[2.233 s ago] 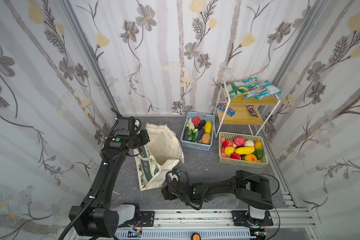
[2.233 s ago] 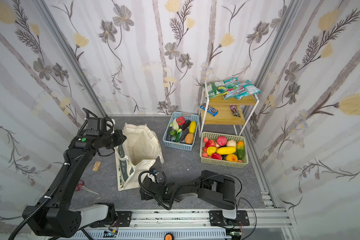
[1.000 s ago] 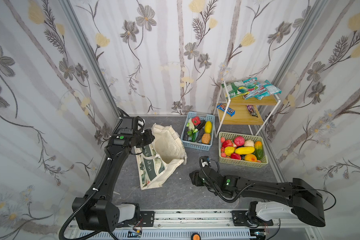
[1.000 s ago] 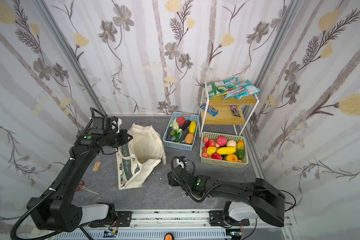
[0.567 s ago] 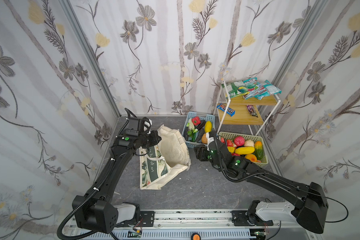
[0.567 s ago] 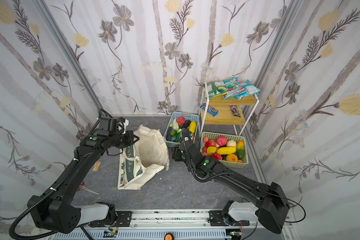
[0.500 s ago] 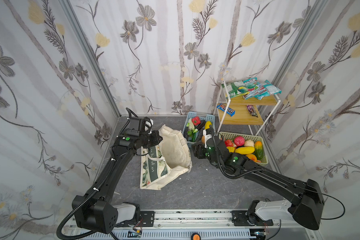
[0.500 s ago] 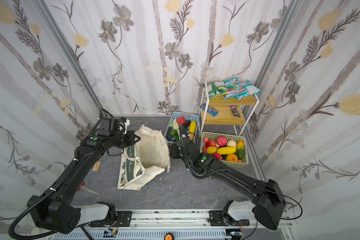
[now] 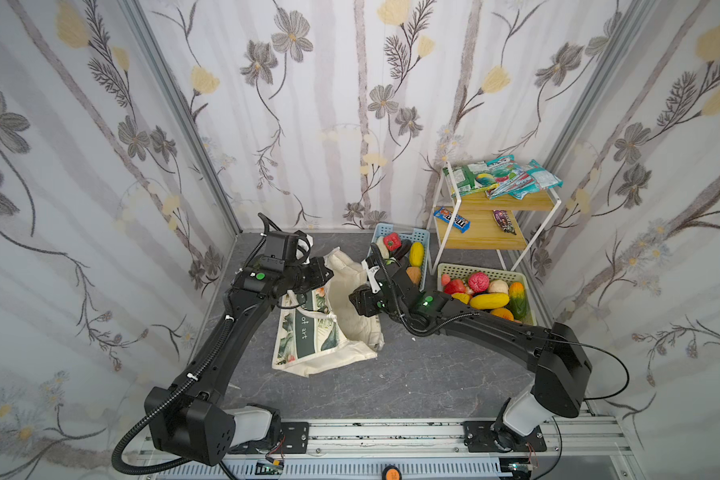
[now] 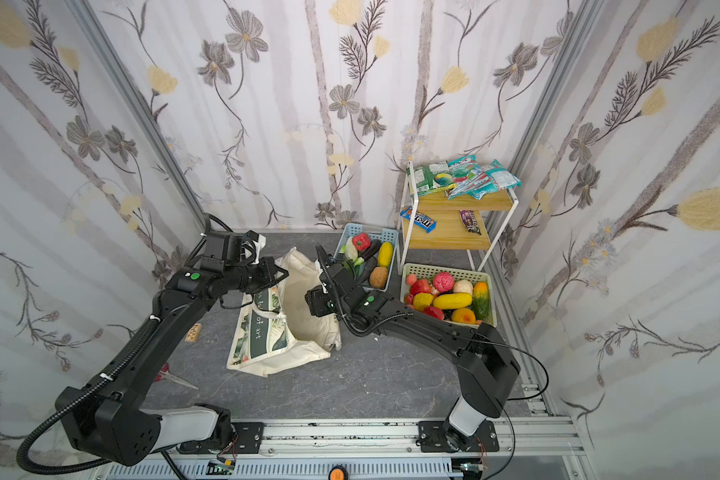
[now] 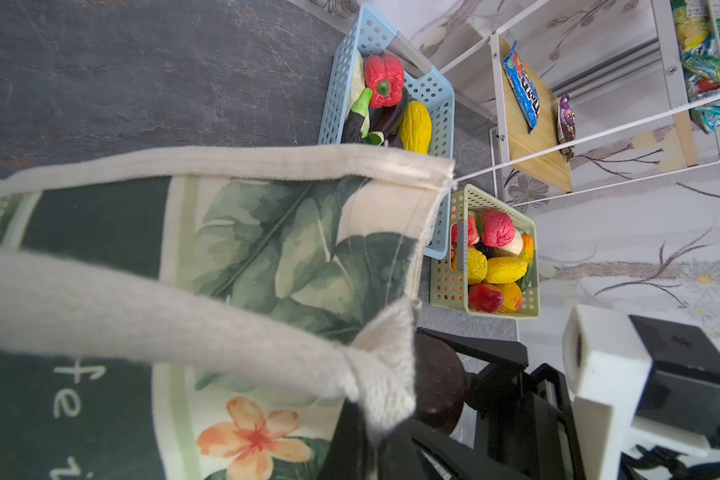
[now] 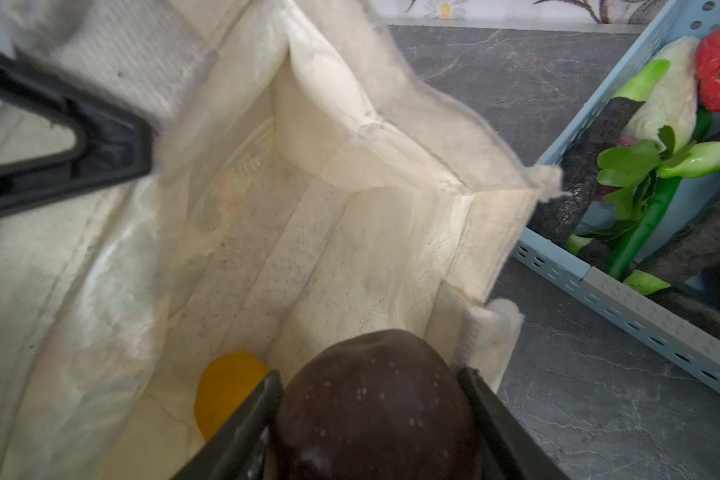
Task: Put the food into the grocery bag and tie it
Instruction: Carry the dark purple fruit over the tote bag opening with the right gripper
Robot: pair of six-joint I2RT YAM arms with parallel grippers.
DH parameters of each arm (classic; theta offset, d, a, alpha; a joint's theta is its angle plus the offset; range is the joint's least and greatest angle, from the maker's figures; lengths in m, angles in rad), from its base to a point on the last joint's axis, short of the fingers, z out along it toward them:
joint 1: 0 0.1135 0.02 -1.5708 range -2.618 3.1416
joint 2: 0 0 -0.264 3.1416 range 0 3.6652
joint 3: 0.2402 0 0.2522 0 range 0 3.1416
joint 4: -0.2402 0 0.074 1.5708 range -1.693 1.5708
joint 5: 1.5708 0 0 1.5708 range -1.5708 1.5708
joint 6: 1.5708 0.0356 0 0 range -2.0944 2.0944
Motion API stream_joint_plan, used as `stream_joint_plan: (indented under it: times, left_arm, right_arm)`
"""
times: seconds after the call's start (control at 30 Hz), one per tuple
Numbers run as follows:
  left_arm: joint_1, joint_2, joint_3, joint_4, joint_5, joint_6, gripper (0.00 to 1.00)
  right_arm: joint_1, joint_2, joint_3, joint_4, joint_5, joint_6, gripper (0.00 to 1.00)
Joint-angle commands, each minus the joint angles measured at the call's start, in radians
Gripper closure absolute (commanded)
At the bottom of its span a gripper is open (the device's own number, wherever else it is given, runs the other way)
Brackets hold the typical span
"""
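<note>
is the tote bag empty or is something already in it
Not empty. Seen from the right wrist, one orange piece lies inside the bag; the right gripper holds a brown fruit above the opening.

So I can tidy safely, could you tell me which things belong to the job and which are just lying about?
Job: grocery bag, brown toy fruit in right fingers, orange piece inside, toy produce in baskets.
Lying about: scissors, small wooden block.

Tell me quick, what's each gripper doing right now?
Left gripper: closed on the grocery bag, holding its cream fabric up.
Right gripper: closed on a dark brown toy fruit over the bag's open mouth.
</note>
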Motion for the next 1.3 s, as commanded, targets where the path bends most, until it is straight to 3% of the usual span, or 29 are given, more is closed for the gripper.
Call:
stream_joint_plan:
  times: [0.0,0.63,0.8,1.0,1.27]
  left_arm:
    - [-0.004,0.007,0.020,0.073,0.025,-0.015,1.00]
    - [-0.034,0.049,0.040,0.094,-0.086,-0.134,1.00]
    - [-0.072,0.061,0.067,0.110,-0.066,-0.161,1.00]
    - [-0.099,0.039,0.082,0.146,-0.038,-0.222,1.00]
    - [-0.123,-0.006,0.044,0.232,0.010,-0.318,1.00]
  right_arm:
    - [0.016,0.024,0.016,0.011,-0.034,-0.033,0.35]
    - [-0.021,-0.202,-0.021,-0.159,-0.016,0.044,0.34]
    - [-0.021,-0.187,0.013,-0.109,-0.084,0.035,0.34]
    - [-0.020,-0.100,0.045,-0.030,-0.257,0.015,0.34]
    - [-0.022,-0.009,-0.020,0.083,-0.343,0.030,0.35]
